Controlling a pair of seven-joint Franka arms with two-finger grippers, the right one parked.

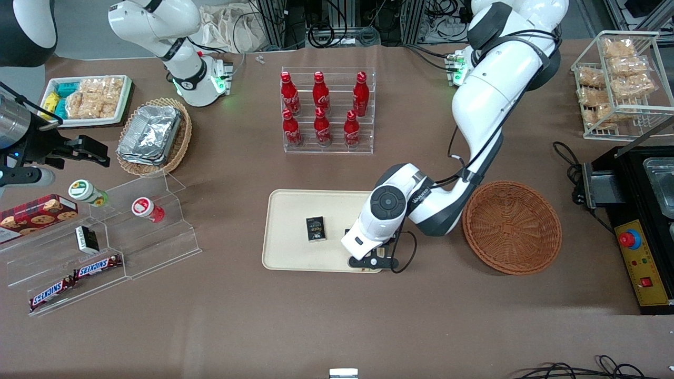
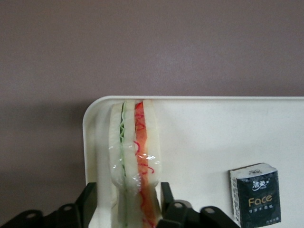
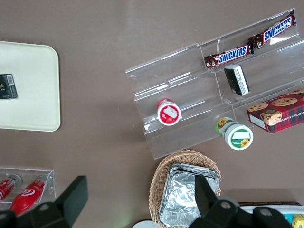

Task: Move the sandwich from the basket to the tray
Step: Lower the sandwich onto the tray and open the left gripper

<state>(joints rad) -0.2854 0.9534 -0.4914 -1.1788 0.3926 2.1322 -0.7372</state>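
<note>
The brown desk (image 1: 337,316) carried the cream tray (image 1: 287,231), with the emptied basket (image 1: 512,227) beside it. The hand (image 2: 140,211) hung low over the tray's corner, opening around the upright sandwich (image 2: 135,156). Placement looked nearly done; now, I judged, came letting go.

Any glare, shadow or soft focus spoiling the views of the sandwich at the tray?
Front view: the arm hides the sandwich; the tool is low over the tray. Left wrist view: sandwich slightly soft, sheen on its wrap, soft shadows on the tray.
</note>
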